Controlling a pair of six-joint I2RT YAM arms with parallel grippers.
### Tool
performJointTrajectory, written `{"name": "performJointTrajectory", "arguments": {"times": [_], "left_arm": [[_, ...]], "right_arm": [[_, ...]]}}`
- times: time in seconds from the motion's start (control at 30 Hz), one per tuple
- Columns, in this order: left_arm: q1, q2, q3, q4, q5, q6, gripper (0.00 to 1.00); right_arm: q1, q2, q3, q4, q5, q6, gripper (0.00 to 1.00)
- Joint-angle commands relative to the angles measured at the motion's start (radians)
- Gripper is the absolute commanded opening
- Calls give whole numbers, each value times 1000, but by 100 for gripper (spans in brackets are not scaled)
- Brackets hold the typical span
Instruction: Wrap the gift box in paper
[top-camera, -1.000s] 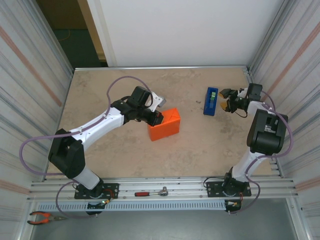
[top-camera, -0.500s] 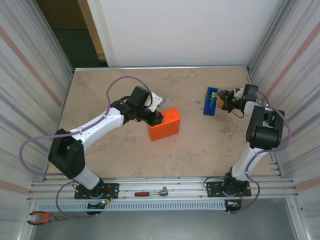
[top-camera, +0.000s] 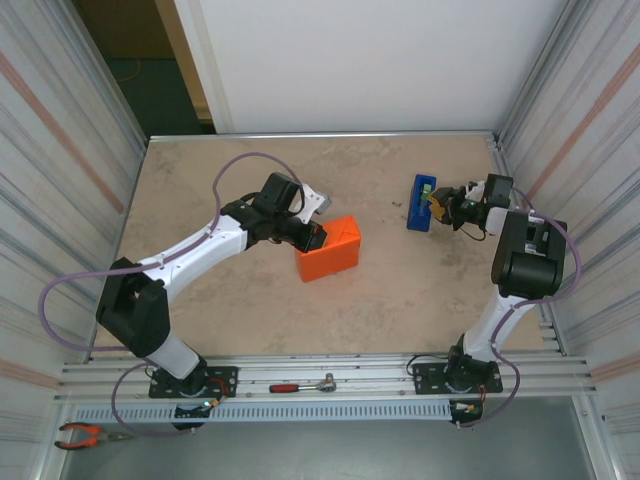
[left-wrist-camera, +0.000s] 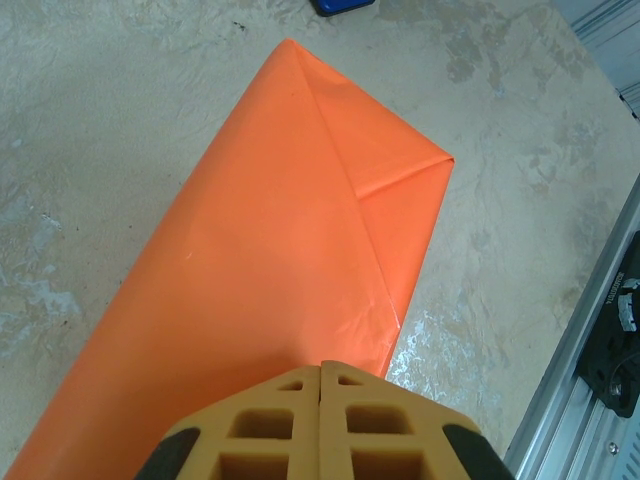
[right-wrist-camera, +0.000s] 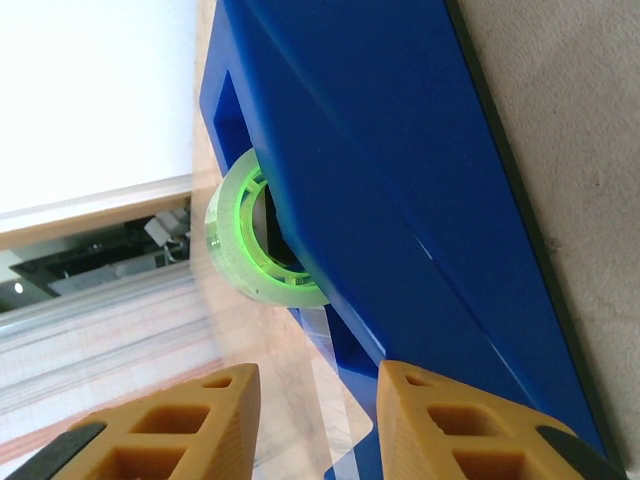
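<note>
At the near edge, on the rail (top-camera: 380, 372), a red-handled ratchet (top-camera: 305, 385) is being left lying, with pliers (top-camera: 85, 433) off by the near left corner; neither is being used. Past them, about the middle of the table (top-camera: 380, 300) and a little left of centre, the paper (top-camera: 330, 248) is being kept folded tight into an orange box-shaped parcel, with a side flap (left-wrist-camera: 395, 215) creased down in a triangle. The left gripper (top-camera: 312, 238) is being held on the parcel's left end with its fingers (left-wrist-camera: 300, 385) pressed together, tips down on the orange sheet. Nothing is being pinched between them as far as can be told, and it is being kept where it was a second ago. Further off, near the right edge toward the far right corner, the blue tape dispenser (top-camera: 421, 203) is being closed in on. The right gripper (top-camera: 440, 203) is being brought in from the right, now right against the dispenser where a second ago it was apart from it. Its fingers (right-wrist-camera: 470, 405), a gap showing between them, are being narrowed about the dispenser's end below the green tape roll (right-wrist-camera: 245, 240). Whether tape is being caught yet cannot be told. Judged from this, folding is being treated as done, and tape is being fetched to seal the parcel being held down.
</note>
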Motion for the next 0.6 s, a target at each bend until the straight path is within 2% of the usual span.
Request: {"name": "performJointTrajectory", "arguments": {"times": [0.0, 0.57], "left_arm": [[-5, 46, -49, -57, -16, 19, 0], [-5, 49, -51, -58, -14, 19, 0]], "right_arm": [[19, 20, -15, -13, -21, -34, 32], [22, 36, -6, -42, -20, -59, 23]]}}
